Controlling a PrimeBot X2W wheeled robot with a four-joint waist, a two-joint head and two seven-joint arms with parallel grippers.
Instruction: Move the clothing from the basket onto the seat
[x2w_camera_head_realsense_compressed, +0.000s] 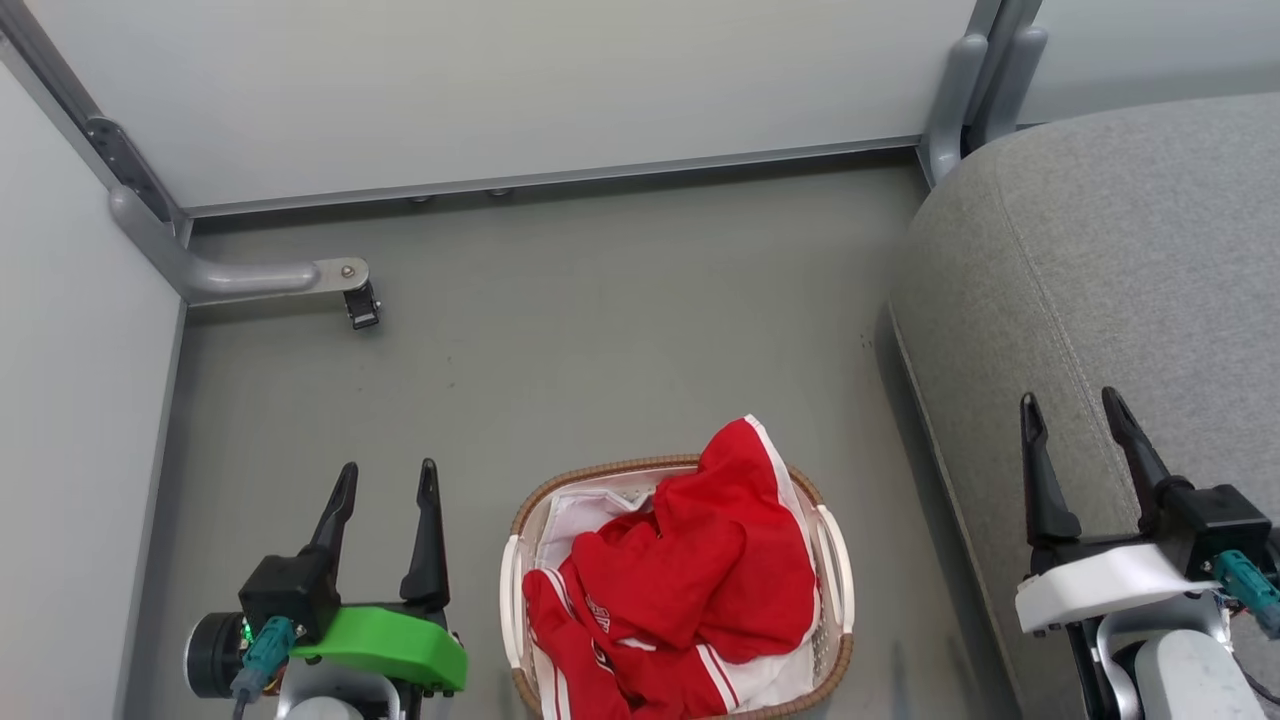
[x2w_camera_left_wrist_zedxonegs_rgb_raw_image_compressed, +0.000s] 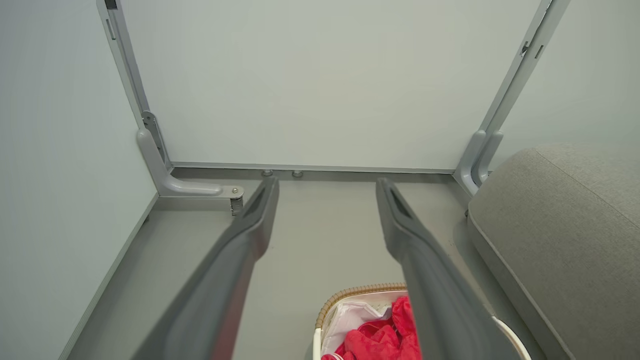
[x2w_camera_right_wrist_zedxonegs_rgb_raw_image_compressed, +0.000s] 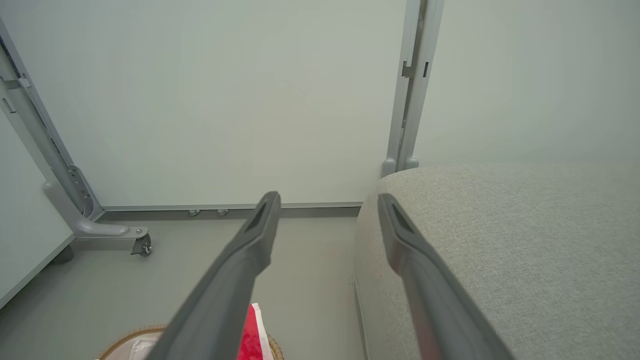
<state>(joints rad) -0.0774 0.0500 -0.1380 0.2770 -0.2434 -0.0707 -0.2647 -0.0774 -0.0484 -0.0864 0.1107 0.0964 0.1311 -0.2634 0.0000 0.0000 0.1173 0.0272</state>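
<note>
Both grippers stand wide and empty. From the head, the left gripper (x2w_camera_head_realsense_compressed: 388, 468) hangs over the floor just left of the basket (x2w_camera_head_realsense_compressed: 600, 472) and the right gripper (x2w_camera_head_realsense_compressed: 1070, 398) hangs over the edge of the seat (x2w_camera_head_realsense_compressed: 1100, 250). The clothing (x2w_camera_head_realsense_compressed: 690, 560) lies heaped in the basket, one red fold draped over the far rim. Along the left wrist, the spread fingers point at the wall, with the basket and clothing low between them and the seat off to the right. Along the right wrist, a sliver of red shows past one finger, and the seat beside it has nothing red on it. Nothing's been picked up yet, I'd say. Reaching in, grasping, lifting and carrying across all remain.
</note>
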